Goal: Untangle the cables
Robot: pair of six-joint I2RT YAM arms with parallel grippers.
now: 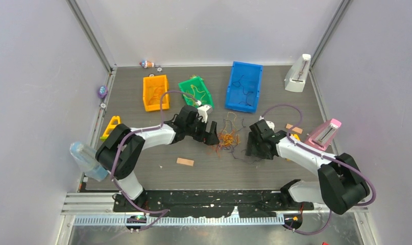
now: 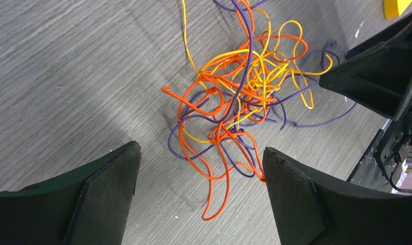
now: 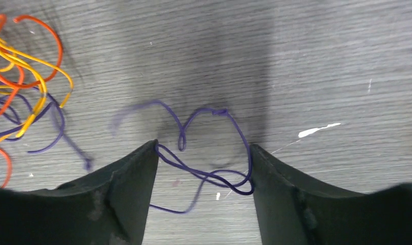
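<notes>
A tangle of orange, yellow and purple cables [image 1: 227, 138] lies on the grey table between my two grippers; in the left wrist view the tangle [image 2: 239, 97] lies just ahead of the jaws. My left gripper [image 1: 212, 139] [image 2: 201, 168] is open, with an orange loop [image 2: 219, 189] between its fingers and touching the right one. My right gripper [image 1: 253, 148] [image 3: 202, 153] is open, low over the table. A loose purple cable [image 3: 203, 153] lies between its fingers, running out from the main tangle [image 3: 20, 76] at the left.
At the back stand an orange bin [image 1: 155, 92], a green bin [image 1: 196, 91] holding cables, and a blue bin [image 1: 244, 86] holding dark cables. White [image 1: 297, 74] and pink [image 1: 323, 134] stands are at the right. A small tan piece [image 1: 185, 162] lies near the front.
</notes>
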